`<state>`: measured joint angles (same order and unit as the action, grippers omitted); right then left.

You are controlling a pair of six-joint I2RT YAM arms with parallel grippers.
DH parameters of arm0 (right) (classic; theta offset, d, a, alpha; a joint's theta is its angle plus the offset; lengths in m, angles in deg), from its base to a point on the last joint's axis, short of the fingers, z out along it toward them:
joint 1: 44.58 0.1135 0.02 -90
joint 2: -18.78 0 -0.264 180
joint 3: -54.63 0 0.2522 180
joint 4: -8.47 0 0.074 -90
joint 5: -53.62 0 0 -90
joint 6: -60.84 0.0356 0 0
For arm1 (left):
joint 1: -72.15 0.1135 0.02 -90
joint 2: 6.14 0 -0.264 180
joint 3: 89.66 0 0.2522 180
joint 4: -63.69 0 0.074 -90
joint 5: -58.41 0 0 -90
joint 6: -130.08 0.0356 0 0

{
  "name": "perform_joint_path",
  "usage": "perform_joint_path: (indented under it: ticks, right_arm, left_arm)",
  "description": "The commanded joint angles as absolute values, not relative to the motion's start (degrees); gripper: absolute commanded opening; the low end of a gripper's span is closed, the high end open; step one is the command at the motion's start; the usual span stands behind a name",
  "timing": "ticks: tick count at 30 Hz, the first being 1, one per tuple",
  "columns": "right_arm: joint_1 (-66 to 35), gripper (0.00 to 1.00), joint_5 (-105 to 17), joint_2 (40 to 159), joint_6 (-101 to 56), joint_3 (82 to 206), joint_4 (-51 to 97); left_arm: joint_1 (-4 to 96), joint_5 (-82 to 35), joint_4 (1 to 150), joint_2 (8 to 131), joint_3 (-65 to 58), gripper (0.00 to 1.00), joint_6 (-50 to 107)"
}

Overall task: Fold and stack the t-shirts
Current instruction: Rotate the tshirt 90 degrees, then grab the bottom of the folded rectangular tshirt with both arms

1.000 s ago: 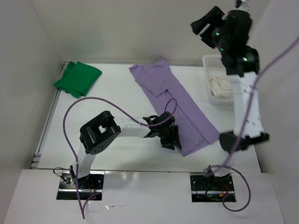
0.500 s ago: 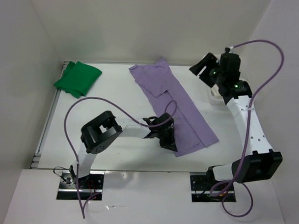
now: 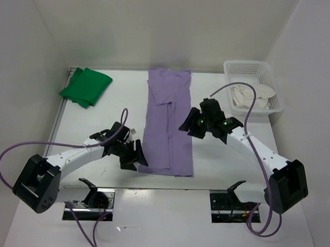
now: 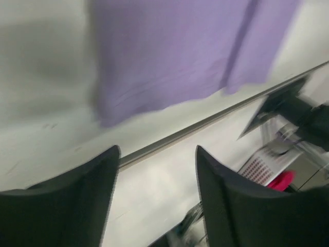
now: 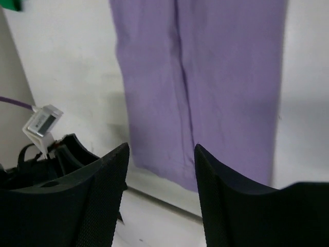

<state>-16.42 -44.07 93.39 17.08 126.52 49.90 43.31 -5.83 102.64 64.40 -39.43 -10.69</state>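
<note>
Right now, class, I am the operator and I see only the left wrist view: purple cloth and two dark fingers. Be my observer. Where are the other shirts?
Observer: The green shirt lies at the far left corner of the table.
Operator: And the third?
Observer: The cream shirt sits in the white basket, far right.
Operator: Where is the right arm?
Observer: The right fingers hang open and empty beside the right edge of the purple shirt.

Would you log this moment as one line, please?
lavender shirt flat | left end effector open | right end effector open | green shirt folded
</note>
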Motion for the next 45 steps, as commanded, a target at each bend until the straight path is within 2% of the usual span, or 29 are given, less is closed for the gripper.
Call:
perform_joint_path:
  ticks: [1,2,6,9,11,17,20,27,33,37,45]
  right_arm:
    - [-14.8,0.58,-42.0,86.5,22.7,117.9,47.7]
    - [-14.3,0.54,-42.0,85.1,23.3,116.1,49.3]
    - [-13.0,0.45,-42.0,78.3,27.3,108.1,53.1]
    - [-10.6,0.41,-43.1,72.9,32.6,102.5,54.7]
    - [-9.5,0.41,-43.9,70.0,36.7,98.9,54.7]
    - [-5.0,0.49,-40.4,61.4,46.7,91.6,61.0]
    - [-4.3,0.49,-38.2,57.9,51.2,89.0,63.1]
    - [-4.3,0.5,-38.8,60.0,54.1,84.6,55.5]
    - [-4.3,0.5,-37.4,64.9,54.6,85.2,49.6]
    - [-4.3,0.5,-36.2,67.6,54.6,85.7,46.8]
    - [-2.3,0.49,-37.4,76.1,51.7,87.4,41.6]
  left_arm:
    - [43.8,-2.1,106.0,64.7,-43.2,0.74,-9.7]
    - [43.8,-2.8,106.0,64.7,-43.2,0.76,-9.7]
    - [43.8,-4.2,103.9,65.9,-44.8,0.76,-11.2]
    - [43.8,-5.7,100.5,67.1,-46.7,0.71,-12.3]
    - [43.8,-6.2,98.8,67.8,-46.7,0.67,-13.7]
    - [43.8,-9.6,98.1,68.6,-45.8,0.64,-14.9]
    - [43.8,-12.5,98.1,68.6,-45.8,0.63,-15.6]
    - [43.8,-12.5,93.8,71.2,-46.5,0.55,-16.6]
    - [43.8,-11.4,93.0,73.6,-45.4,0.45,-16.1]
    - [43.8,-11.4,92.4,74.3,-45.4,0.44,-15.6]
    - [43.8,-10.8,93.8,74.3,-43.7,0.32,-13.9]
